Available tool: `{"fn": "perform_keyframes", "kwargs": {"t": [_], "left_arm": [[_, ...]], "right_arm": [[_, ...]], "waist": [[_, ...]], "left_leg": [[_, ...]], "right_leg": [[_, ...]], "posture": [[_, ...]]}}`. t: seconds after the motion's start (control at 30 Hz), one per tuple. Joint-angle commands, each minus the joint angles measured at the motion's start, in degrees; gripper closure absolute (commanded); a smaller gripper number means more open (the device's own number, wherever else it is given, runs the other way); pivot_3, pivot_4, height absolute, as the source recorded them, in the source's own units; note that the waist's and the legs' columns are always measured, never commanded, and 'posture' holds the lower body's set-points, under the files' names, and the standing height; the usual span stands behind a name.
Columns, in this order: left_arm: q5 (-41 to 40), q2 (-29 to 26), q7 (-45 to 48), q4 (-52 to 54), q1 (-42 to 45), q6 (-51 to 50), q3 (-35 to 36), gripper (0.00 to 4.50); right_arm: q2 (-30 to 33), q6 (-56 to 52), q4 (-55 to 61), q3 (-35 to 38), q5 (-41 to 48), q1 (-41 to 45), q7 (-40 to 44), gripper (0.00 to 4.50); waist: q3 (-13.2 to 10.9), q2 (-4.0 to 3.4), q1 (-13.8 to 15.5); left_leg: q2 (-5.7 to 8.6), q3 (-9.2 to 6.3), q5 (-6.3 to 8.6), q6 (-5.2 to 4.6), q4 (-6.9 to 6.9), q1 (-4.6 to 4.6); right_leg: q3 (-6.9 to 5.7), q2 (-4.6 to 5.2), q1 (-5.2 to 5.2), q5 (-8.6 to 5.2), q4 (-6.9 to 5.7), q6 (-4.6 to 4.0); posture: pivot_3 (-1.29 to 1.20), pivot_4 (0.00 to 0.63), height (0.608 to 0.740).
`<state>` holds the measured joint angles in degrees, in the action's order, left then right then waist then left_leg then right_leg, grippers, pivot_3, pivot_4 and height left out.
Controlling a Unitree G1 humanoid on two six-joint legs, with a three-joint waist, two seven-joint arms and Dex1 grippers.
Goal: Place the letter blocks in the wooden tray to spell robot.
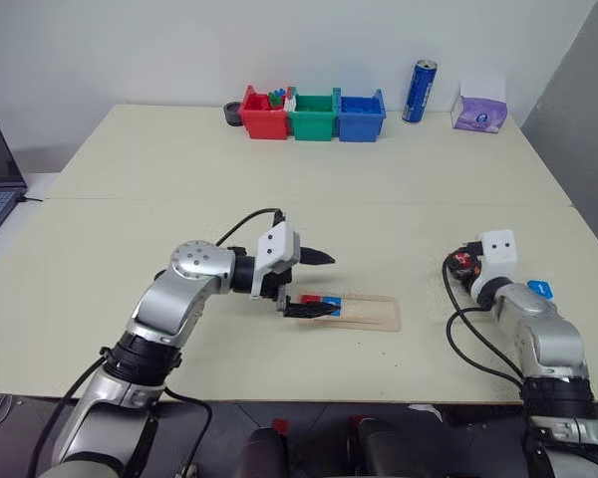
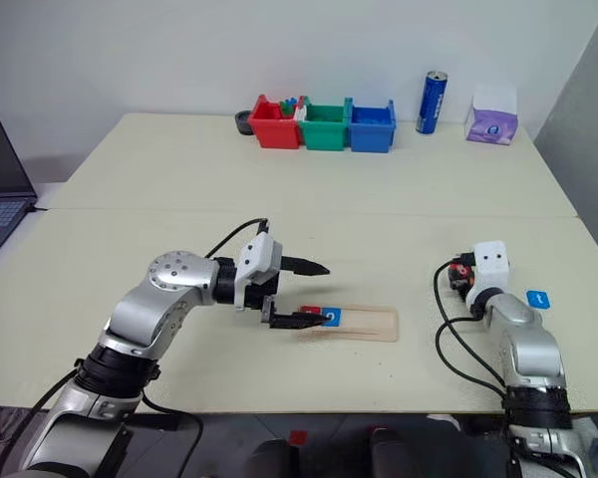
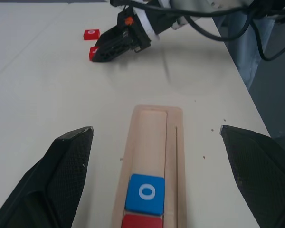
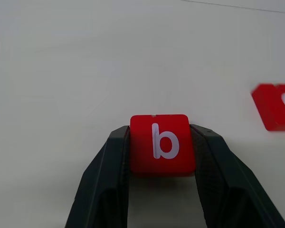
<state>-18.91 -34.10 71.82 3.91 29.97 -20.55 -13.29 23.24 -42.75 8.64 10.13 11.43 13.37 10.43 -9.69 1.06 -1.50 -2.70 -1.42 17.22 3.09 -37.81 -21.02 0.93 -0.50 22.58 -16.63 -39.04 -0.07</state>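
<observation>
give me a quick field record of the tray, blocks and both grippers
tray: flat on table, groove partly filled
in tray: blue o block, red block next to it, letter hidden
left gripper: open, over the tray's filled end
right gripper: shut on red b block
loose on table: red o block, blue block
bins: far edge of table

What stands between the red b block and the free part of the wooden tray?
Nothing visible on the table between the red b block, held by the right gripper, and the wooden tray. The left gripper hovers open over the tray.
</observation>
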Motion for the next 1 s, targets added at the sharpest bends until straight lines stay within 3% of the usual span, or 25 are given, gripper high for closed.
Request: {"fn": "perform_keyframes", "kwargs": {"t": [0.03, 0.27, 0.73, 1.0], "left_arm": [[-1.06, -1.16, 2.02, 2.67, -1.28, 1.66, 0.39, 0.0], [-1.43, -1.24, 4.21, 4.53, -3.32, 2.85, -0.14, 0.0], [-0.53, 1.74, 3.76, 5.35, -2.71, 3.53, -2.8, 0.0], [0.16, 2.67, 2.73, 5.38, -2.42, 3.49, -3.18, 0.0]], "right_arm": [[-2.37, -9.51, 17.52, 1.34, 1.01, -4.21, -4.13, 3.04], [-12.21, -22.48, 39.38, -3.19, -0.42, -14.66, -12.63, 3.04], [-22.64, -22.47, 38.55, -5.55, -1.97, -18.43, -16.83, 3.04], [-25.18, -22.38, 40.43, -4.62, -1.6, -17.32, -17.03, 0.3]], "waist": [[0.0, -0.01, 0.0], [0.02, -0.04, -0.02], [0.03, -0.05, -0.16], [0.03, -0.05, -0.18]], "left_leg": [[0.0, 0.0, 0.0, 0.0, -0.01, -0.07], [-0.01, -0.04, -0.02, 0.02, -0.15, -0.66], [0.0, -0.03, -0.01, 0.01, -0.17, -0.66], [0.0, -0.04, -0.01, 0.01, -0.18, -0.67]], "right_leg": [[0.01, 0.0, 0.08, 0.0, -0.02, 0.0], [-0.02, 0.0, 0.71, 0.01, -0.24, 0.01], [0.01, -0.03, 0.74, -0.12, -0.23, 0.24], [-0.01, -0.04, 0.74, -0.12, -0.24, 0.25]], "posture": [[0.0, 0.15, 0.74], [0.0, 0.15, 0.74], [0.0, 0.15, 0.74], [0.0, 0.15, 0.74]]}}
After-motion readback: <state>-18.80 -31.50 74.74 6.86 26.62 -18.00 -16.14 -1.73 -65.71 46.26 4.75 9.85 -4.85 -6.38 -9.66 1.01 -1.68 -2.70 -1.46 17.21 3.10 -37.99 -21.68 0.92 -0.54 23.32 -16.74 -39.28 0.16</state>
